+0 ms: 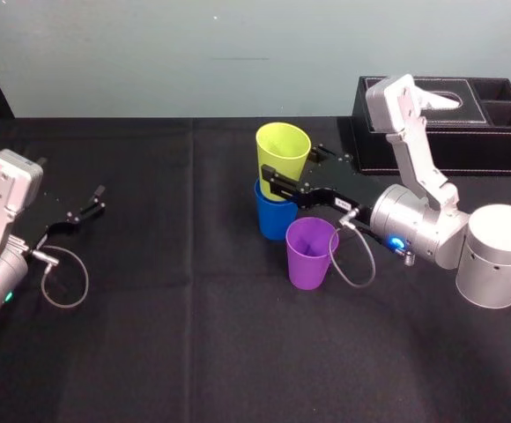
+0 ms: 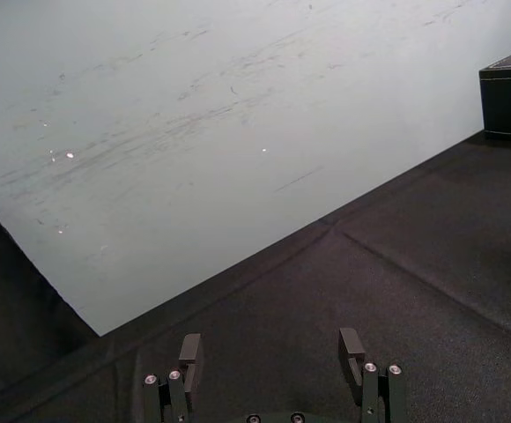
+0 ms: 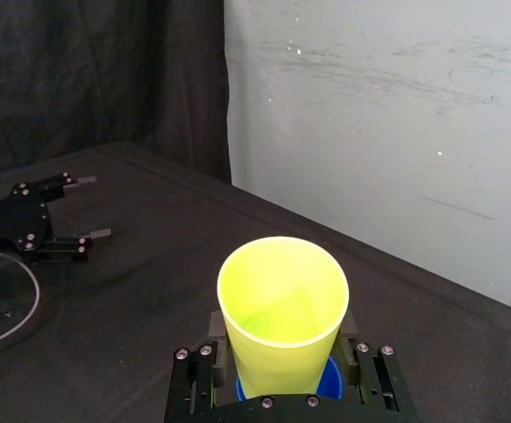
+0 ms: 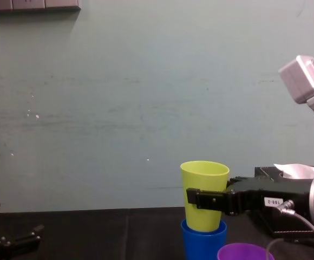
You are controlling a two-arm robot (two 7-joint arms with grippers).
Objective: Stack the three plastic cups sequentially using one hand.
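- Yellow-green plastic is what the right claw (image 1: 295,169) pinches in the head view. The yellow-green cup (image 1: 283,152) sits partly inside the blue cup (image 1: 273,216). The purple cup (image 1: 310,253) stands just beside the blue cup, on the robot's side. The left claw (image 1: 84,211) rests well apart from the blue cup, out to the left, with its fingers spread.
- In the left wrist view, the left claw (image 2: 273,352) has its fingers wide apart over the black cloth (image 2: 432,256) and holds nothing.
- In the right wrist view, the right claw (image 3: 282,339) presses on both sides of the yellow-green cup (image 3: 282,308). The blue cup (image 3: 330,381) peeks out right under it.
- In the chest view, the yellow-green cup (image 4: 204,187) stands up straight in the blue cup (image 4: 203,241). Much of it pokes out above.
- I think the first stacking step is nearly done. Next, the right claw should let go, back away, grab the purple cup and lower it straight into the yellow-green cup.
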